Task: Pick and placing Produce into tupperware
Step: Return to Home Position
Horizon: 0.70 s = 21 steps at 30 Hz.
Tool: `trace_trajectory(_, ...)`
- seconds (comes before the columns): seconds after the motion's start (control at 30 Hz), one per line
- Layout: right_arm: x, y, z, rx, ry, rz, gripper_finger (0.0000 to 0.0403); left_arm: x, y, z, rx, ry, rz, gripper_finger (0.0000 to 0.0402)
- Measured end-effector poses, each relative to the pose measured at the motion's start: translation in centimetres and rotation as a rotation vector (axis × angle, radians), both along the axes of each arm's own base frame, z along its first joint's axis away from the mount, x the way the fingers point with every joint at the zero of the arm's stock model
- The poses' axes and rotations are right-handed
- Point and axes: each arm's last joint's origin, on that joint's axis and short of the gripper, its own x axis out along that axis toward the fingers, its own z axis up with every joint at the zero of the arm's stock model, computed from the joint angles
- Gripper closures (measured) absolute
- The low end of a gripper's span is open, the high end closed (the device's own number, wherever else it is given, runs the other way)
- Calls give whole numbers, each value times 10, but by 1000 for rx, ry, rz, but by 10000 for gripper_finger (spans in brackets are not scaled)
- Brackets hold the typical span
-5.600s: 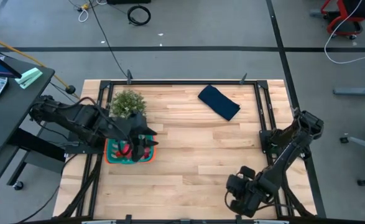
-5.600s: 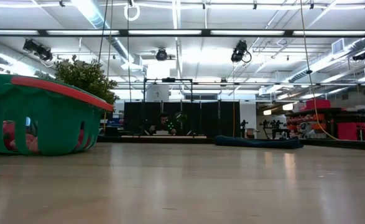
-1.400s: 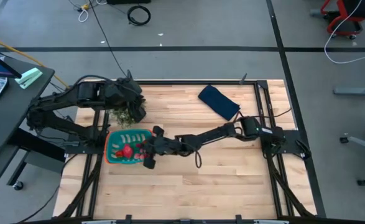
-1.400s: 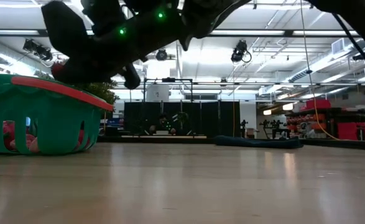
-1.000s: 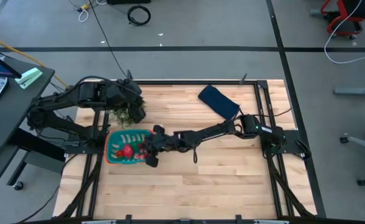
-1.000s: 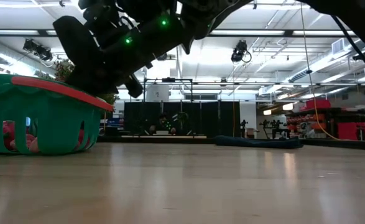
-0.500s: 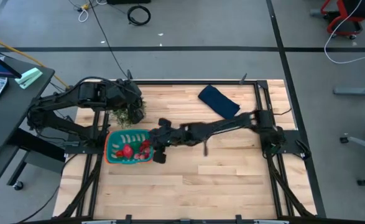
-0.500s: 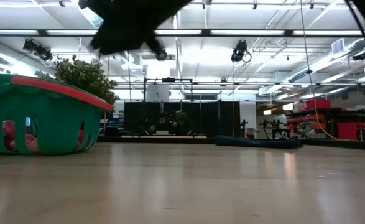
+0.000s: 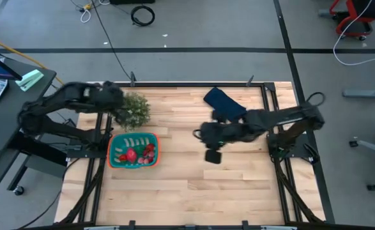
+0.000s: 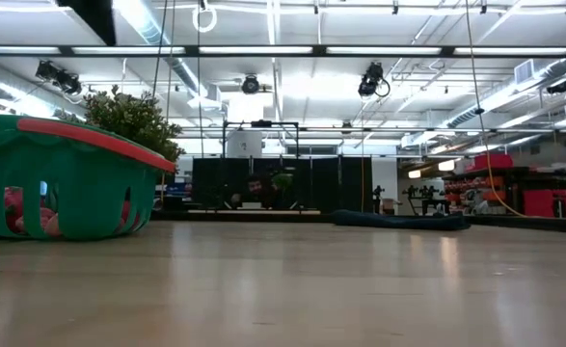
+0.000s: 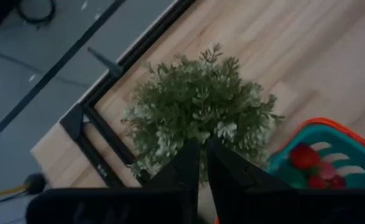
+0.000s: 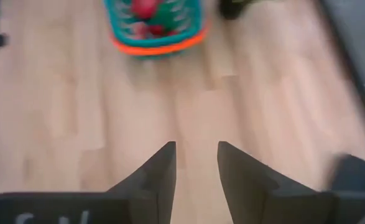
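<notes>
The teal tupperware (image 9: 133,165) with its orange rim stands at the table's left, with red and pink produce (image 9: 131,153) lying inside it. The right wrist view shows the tupperware (image 12: 157,46) far off, ahead of my right gripper. That gripper (image 9: 200,134) hangs open and empty (image 12: 196,158) above bare wood near the table's middle, its fingers pointing toward the left. My left gripper (image 9: 115,105) hovers at the far left over a bushy plant (image 11: 201,112). Its fingers (image 11: 202,152) stand almost together with nothing between them.
The grey-green plant (image 9: 134,108) stands just beyond the tupperware, near the table's far left corner. A dark blue folded cloth (image 9: 225,104) lies at the far side, right of centre. Bare wood stretches across the middle and the near half of the table.
My right gripper has drawn back from over the tupperware toward the table's right edge and has risen out of the low view. My left gripper has shifted a little toward the table's left edge, uncovering the plant.
</notes>
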Motion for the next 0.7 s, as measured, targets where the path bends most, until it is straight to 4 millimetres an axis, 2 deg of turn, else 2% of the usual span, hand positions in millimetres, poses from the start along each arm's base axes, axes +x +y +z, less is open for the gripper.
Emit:
trace_trajectory(0.1, -31, 10, 4, -106, -37, -81, 277, -29, -5, 10, 16, -98, -19, 369)
trace_trajectory(0.17, -50, 15, -2, -147, -61, -130, 277, -52, -9, 14, 11, -168, -6, 369)
trace_trajectory(0.3, -88, 21, -29, -185, -68, -195, 276, -94, -16, 12, 7, -305, -19, 365)
trace_trajectory(0.43, -123, 18, -60, -139, -95, -281, 277, -129, -19, -6, 23, -432, -64, 363)
trace_trajectory(0.57, -145, 19, -89, -82, -279, -253, 278, -136, -21, -35, 30, -623, -183, 370)
trace_trajectory(0.7, -159, 18, -113, 36, -459, -111, 279, -114, -26, -66, 19, -860, -458, 376)
